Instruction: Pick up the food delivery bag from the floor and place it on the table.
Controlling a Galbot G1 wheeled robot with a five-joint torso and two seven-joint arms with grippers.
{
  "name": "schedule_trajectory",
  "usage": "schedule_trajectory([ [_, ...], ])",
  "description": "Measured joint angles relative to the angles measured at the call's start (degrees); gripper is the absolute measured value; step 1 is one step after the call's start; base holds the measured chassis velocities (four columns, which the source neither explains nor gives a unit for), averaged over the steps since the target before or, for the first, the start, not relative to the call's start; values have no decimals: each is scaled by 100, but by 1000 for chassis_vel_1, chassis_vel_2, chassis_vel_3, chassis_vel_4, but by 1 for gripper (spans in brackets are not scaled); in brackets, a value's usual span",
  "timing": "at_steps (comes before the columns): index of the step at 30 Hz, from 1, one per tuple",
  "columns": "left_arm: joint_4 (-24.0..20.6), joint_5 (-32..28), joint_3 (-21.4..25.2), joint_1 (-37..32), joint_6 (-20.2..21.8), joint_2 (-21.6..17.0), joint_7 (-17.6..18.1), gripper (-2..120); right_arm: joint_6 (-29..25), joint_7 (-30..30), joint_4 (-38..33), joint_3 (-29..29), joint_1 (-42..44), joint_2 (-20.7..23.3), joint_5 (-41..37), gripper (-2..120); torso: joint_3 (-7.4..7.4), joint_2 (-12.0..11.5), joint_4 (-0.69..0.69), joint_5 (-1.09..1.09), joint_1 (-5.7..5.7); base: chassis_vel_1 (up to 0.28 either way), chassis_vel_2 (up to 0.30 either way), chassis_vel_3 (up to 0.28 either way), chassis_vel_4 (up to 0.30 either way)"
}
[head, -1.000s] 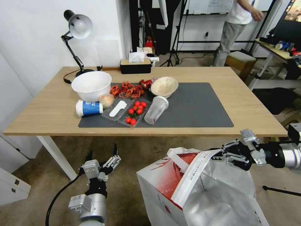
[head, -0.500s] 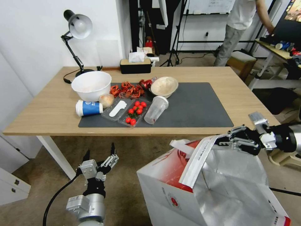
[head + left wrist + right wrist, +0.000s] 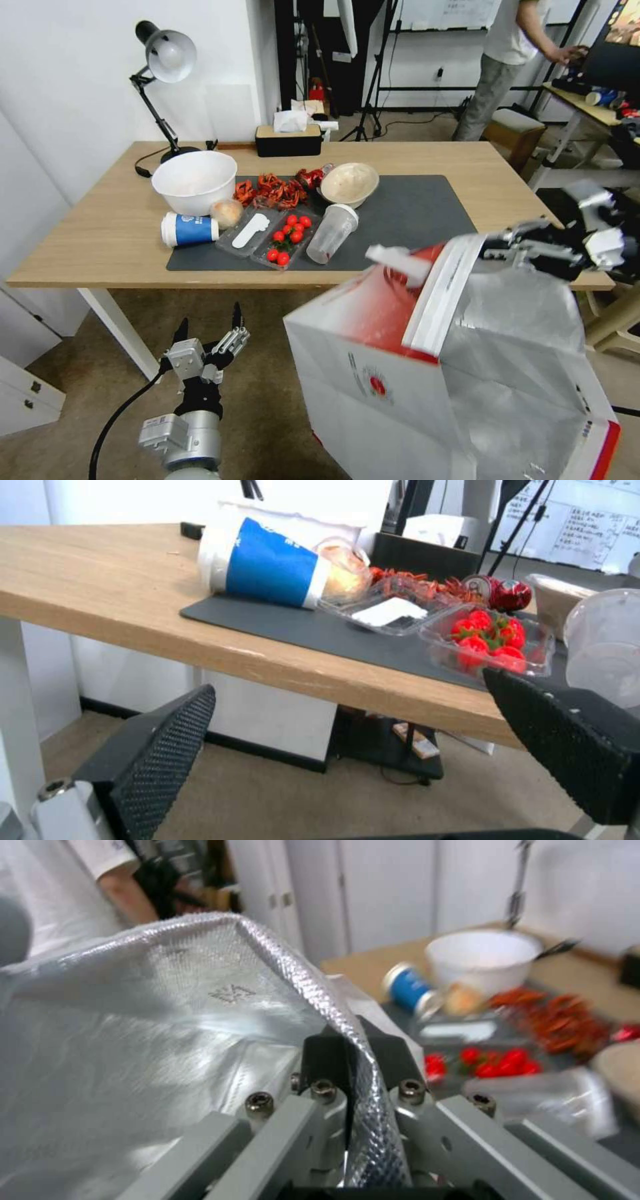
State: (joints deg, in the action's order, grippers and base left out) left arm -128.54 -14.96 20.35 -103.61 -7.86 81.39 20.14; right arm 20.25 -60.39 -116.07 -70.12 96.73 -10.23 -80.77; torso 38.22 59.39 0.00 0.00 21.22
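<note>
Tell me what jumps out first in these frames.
The large white paper bag with red side panels and silver foil lining dominates the near right, hanging from the right claw, which pinches its foil rim near the light-wood table's front edge. Behind it, a dark grey mat carries leftovers: a white bowl, red cherry tomatoes and a tipped blue cup. The left claw hangs open, in front of the table's front edge.

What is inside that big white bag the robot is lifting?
Looking into the bag through its open top, you see crinkled silver foil lining. No food or boxes show, but the bottom is hidden by the bag's own walls. The right gripper pinches the rim.
</note>
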Motion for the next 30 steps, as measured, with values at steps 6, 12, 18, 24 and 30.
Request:
schedule_trajectory([
  [6,31,-2,1,8,-7,-2,8,100,-8,526,-37,-382,-60,11,-363,0,-1,0,-1,-1,0,0,0,0,0],
  [12,69,-1,-9,22,-18,-2,10,100,-210,2040,-258,-519,-160,-73,-1001,0,0,-1,0,0,0,0,0,0,0],
  [18,137,13,-55,46,-17,-29,12,100,-660,3990,-730,-567,-238,-317,-2334,0,-1,-1,0,0,-1,0,0,0,0],
  [24,240,-12,-139,139,37,-205,11,100,-1500,6440,-975,-34,-952,-533,-3288,0,-1,-2,1,2,-1,0,0,0,0],
  [30,300,-74,-203,204,82,-342,4,100,-2157,7840,-885,108,-1292,-639,-3658,0,-1,-2,-1,-1,-1,0,0,0,0],
])
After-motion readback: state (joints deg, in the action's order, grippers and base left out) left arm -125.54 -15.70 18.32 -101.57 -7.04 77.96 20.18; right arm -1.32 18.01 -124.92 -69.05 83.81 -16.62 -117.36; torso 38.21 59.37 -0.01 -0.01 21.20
